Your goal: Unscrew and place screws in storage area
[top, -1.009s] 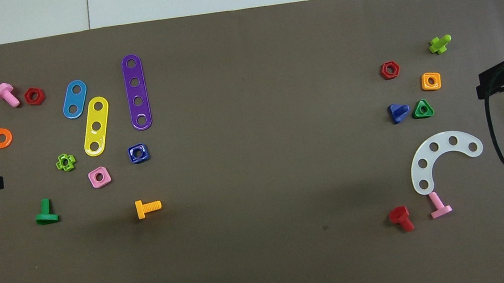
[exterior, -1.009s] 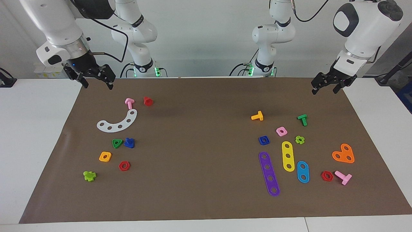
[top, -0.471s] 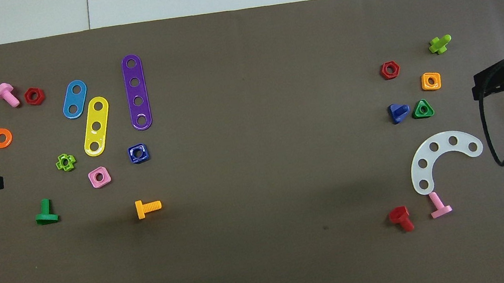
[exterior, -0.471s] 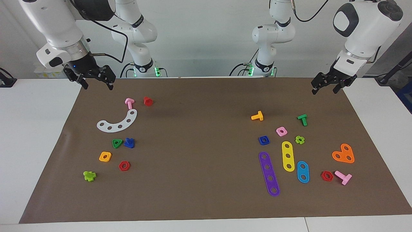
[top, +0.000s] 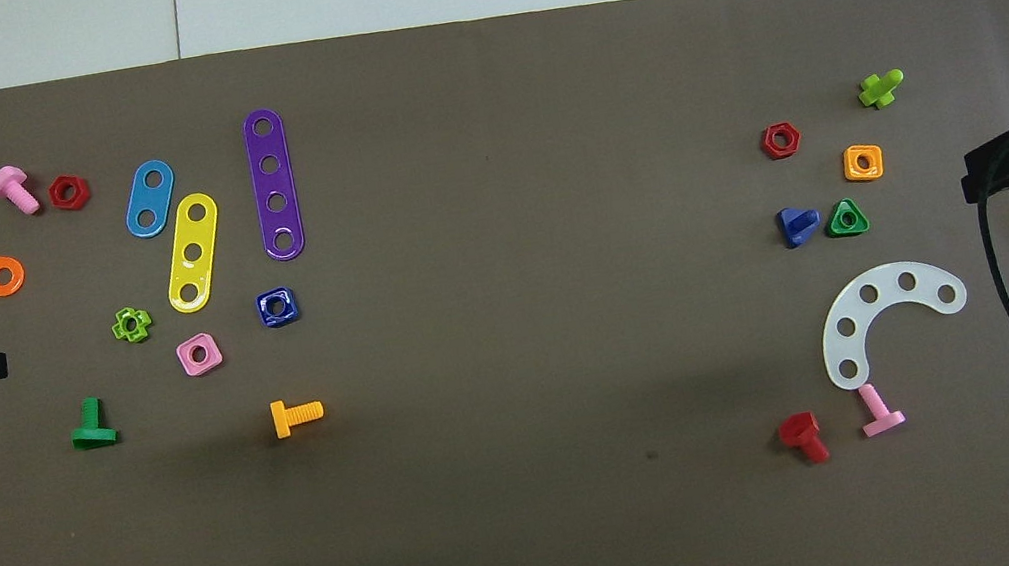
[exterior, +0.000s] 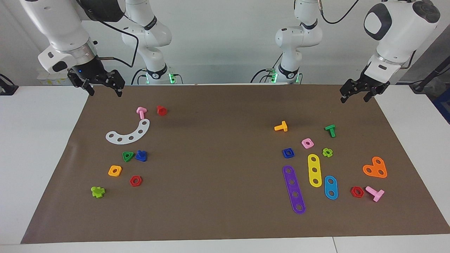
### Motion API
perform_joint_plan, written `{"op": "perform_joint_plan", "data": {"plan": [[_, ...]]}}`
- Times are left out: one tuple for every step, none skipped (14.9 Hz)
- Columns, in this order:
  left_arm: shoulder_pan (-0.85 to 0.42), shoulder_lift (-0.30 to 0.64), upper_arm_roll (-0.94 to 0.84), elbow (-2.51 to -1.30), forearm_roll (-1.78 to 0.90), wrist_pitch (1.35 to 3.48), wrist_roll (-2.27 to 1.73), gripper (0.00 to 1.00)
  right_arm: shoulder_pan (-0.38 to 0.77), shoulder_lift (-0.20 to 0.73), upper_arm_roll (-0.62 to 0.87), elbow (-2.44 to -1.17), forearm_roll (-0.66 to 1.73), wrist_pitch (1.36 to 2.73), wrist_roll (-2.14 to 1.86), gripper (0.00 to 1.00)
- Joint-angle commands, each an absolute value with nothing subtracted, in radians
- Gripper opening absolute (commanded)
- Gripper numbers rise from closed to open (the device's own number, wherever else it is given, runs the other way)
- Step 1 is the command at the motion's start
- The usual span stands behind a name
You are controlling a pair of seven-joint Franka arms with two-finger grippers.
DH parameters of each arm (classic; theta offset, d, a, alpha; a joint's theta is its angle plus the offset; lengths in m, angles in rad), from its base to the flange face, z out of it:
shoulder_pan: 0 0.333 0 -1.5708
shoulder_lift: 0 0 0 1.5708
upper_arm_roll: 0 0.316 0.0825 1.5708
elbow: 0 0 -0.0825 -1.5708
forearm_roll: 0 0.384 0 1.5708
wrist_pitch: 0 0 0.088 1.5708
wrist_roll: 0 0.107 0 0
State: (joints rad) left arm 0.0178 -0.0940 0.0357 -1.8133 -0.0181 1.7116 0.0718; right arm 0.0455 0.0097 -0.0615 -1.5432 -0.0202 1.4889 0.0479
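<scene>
Dark-blue bolt [exterior: 141, 156] stands free beside green triangular nut [exterior: 128, 156], well apart from right gripper [exterior: 102, 90] raised over the mat's right edge, jaws apart; left gripper [exterior: 355, 97] likewise spread.

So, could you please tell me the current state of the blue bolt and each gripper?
blue bolt: free on the mat, head down, stem up, beside the green nut.
right gripper: raised over the mat's edge at its own end, fingers open, holding nothing.
left gripper: raised over the mat's edge at its own end, fingers open, holding nothing.
</scene>
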Motion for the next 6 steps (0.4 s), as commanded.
{"op": "perform_joint_plan", "data": {"plan": [[0.015,-0.123,0.035,-1.844,0.003,1.720,0.060,1.00,0.037,0.018,-0.055,-1.528,-0.029,1.471,0.028,1.00],[0.015,-0.123,0.035,-1.844,0.003,1.718,0.058,1.00,0.037,0.018,-0.055,-1.528,-0.029,1.473,0.029,1.00],[0.011,-0.123,0.034,-1.844,0.003,1.717,0.060,1.00,0.037,0.018,-0.055,-1.528,-0.028,1.473,0.031,1.00],[0.006,-0.123,0.034,-1.844,0.003,1.713,0.058,1.00,0.037,0.018,-0.055,-1.528,-0.028,1.473,0.031,1.00],[0.006,-0.123,0.034,-1.844,0.003,1.718,0.058,1.00,0.035,0.018,-0.055,-1.528,-0.028,1.473,0.029,1.00],[0.008,-0.123,0.034,-1.844,0.003,1.721,0.063,1.00,0.037,0.018,-0.055,-1.528,-0.026,1.473,0.029,1.00]]}}
